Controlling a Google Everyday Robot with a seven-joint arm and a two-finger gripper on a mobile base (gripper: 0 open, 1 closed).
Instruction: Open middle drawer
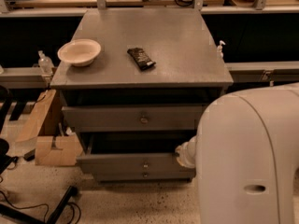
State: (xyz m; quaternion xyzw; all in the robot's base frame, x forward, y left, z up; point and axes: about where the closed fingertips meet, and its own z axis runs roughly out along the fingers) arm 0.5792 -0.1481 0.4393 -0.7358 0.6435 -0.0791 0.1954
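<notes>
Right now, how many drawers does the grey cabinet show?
3, stacked: the top drawer, the middle drawer below it, pulled out, and the lowest drawer at the bottom. The claw is at the middle drawer's right end. No others seem hidden.

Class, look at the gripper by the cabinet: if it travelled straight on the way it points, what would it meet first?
Probably the middle drawer: the gripper, mostly hidden behind the robot's arm, sits at the right end of its front, aimed leftward; depth is unclear.

Dim amber light; jaws by shadowed middle drawer (121,163).
</notes>
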